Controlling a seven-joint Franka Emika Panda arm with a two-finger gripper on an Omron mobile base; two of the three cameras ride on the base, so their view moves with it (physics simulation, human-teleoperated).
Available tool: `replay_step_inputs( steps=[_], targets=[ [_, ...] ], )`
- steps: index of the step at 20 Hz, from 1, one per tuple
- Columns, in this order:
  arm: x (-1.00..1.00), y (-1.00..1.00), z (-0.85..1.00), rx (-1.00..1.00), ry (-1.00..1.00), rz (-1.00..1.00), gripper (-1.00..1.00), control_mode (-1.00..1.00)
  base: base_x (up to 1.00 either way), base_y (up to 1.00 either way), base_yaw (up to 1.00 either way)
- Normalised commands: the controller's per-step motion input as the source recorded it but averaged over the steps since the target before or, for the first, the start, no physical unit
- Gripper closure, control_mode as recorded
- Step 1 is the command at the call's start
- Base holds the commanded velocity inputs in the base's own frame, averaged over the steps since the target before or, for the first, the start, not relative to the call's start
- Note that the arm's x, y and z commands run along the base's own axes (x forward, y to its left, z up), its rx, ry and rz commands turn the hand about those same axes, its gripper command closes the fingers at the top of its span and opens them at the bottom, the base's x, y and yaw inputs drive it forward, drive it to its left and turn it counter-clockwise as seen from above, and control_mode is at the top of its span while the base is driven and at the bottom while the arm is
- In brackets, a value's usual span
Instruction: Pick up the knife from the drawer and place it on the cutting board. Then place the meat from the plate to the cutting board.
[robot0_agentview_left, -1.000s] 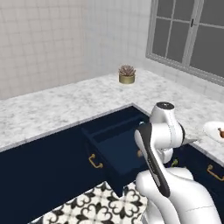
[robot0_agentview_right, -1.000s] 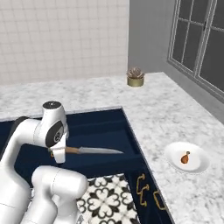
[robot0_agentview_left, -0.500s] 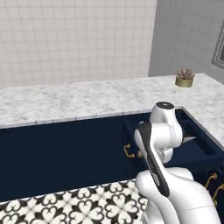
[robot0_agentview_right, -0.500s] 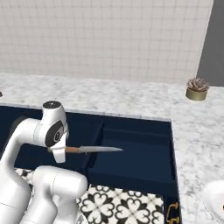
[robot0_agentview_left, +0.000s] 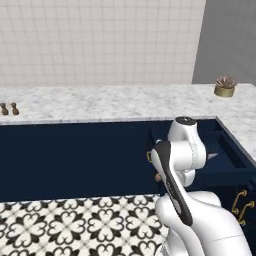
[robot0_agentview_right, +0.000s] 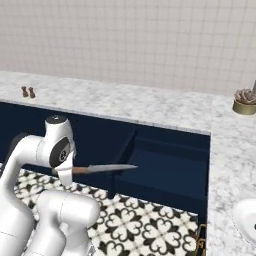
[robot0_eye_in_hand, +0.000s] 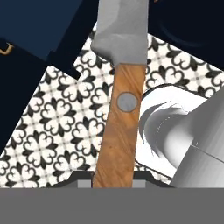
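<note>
My gripper (robot0_agentview_right: 66, 170) is shut on the light brown wooden handle of the knife (robot0_agentview_right: 102, 168). It holds the knife level in the air, and the silver-grey blade points right toward the open navy drawer (robot0_agentview_right: 170, 167). In the hand view the knife (robot0_eye_in_hand: 121, 118) runs up from between the fingertips (robot0_eye_in_hand: 81, 176), over the patterned floor. In the left base view the arm hides the hand, and the drawer (robot0_agentview_left: 227, 150) lies open at the right. A bit of the white plate (robot0_agentview_right: 246, 220) shows at the lower right edge. The cutting board and the meat are out of view.
A marble counter (robot0_agentview_right: 150, 105) runs along the tiled back wall. On it are a small potted plant (robot0_agentview_left: 225, 86) at the right and two small brown shakers (robot0_agentview_left: 9, 108) at the left. Navy cabinet fronts (robot0_agentview_left: 75, 155) stand below, above a black-and-white patterned floor (robot0_agentview_left: 75, 225).
Both base views have swung left, so the drawer, plant and plate have slid right in the pictures and the shakers have come into view. The knife stays gripped, level as before.
</note>
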Motion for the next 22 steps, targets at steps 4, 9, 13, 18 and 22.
replay_step_inputs(
  steps=[4,9,13,18,22],
  targets=[
    [0.0,0.0,0.0,0.0,0.0,0.0,1.0,1.0,-0.92,-0.01,0.11],
    [0.0,0.0,0.0,0.0,0.0,0.0,1.0,1.0,-0.95,0.15,0.04],
    [0.0,0.0,0.0,0.0,0.0,0.0,1.0,1.0,-1.0,0.2,0.0],
    [0.0,0.0,0.0,0.0,0.0,0.0,1.0,1.0,-0.8,0.64,-0.11],
    [0.0,0.0,0.0,0.0,0.0,0.0,1.0,1.0,-0.86,0.54,-0.2]
  ],
)
